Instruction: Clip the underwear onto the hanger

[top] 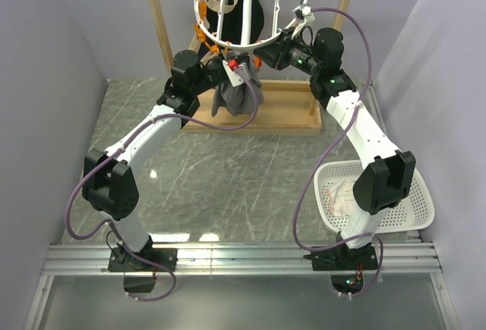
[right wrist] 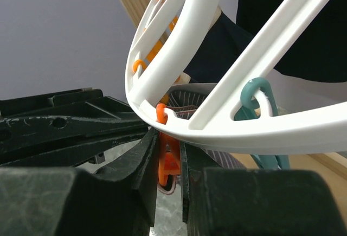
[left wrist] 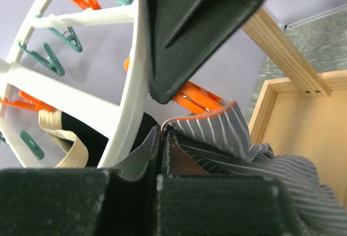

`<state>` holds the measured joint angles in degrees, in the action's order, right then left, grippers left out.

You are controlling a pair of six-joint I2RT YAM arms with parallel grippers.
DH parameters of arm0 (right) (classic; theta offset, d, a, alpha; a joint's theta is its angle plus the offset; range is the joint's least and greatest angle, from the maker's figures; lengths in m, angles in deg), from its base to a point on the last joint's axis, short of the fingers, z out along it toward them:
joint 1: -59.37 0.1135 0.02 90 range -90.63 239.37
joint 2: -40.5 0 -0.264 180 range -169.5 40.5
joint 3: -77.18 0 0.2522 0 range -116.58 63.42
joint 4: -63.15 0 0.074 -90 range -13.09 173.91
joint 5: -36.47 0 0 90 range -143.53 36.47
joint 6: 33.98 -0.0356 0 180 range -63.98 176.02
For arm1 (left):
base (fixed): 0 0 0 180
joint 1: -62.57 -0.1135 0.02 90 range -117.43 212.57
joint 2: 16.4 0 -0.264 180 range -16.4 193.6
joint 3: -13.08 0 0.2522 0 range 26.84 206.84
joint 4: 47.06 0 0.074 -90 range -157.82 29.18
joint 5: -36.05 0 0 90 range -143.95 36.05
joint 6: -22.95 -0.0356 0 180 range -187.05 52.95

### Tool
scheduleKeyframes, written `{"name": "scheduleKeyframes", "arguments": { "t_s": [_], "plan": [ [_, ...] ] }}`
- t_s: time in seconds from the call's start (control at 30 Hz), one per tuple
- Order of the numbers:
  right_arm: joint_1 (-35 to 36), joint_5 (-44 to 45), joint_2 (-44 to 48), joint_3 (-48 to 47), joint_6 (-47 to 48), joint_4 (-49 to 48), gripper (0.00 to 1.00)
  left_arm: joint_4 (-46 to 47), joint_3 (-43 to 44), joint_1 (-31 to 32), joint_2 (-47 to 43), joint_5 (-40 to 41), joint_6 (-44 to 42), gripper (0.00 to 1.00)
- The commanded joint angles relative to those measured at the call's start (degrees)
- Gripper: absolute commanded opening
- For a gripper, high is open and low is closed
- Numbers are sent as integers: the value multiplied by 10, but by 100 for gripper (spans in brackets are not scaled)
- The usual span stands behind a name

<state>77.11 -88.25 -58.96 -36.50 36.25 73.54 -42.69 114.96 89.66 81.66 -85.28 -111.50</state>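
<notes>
The white ring hanger (top: 250,11) hangs from the wooden frame's top bar. The grey striped underwear (top: 237,95) hangs bunched below the ring's front rim. My left gripper (top: 228,68) is shut on the underwear's upper edge; in the left wrist view the fingertips (left wrist: 161,138) pinch the striped fabric (left wrist: 233,133) just under the ring (left wrist: 135,84). My right gripper (top: 262,57) is at the same rim, shut on an orange clothespin (right wrist: 169,160) that hangs from the ring (right wrist: 227,122). A strip of fabric edge shows at the pin's lower end; I cannot tell whether the pin holds it.
The wooden frame (top: 250,114) stands at the back, its base tray under the underwear. A dark garment (top: 247,7) with beige straps hangs inside the ring. A white basket (top: 414,216) with a pinkish-white cloth (top: 343,193) sits at the right. Teal pins (right wrist: 255,97) dangle nearby.
</notes>
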Motion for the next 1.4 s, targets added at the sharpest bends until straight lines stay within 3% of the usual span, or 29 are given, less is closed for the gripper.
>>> {"name": "scheduleKeyframes", "arguments": {
  "t_s": [0.0, 0.6, 1.0, 1.37],
  "plan": [
    [-1, 5, 23, 5, -6, -34, 0, 22, 35, 2, -2, 19, 43, 0],
    [5, 83, 43, 61, -45, -124, 0, 18, 36, 8, -3, 28, 113, 0],
    [5, 124, 43, 85, -113, -174, 0, 17, 38, 21, 3, 101, 189, 0],
    [-1, 166, 49, 102, -140, -206, 0, -4, 19, 24, -9, 109, 191, 0]
  ]
}}
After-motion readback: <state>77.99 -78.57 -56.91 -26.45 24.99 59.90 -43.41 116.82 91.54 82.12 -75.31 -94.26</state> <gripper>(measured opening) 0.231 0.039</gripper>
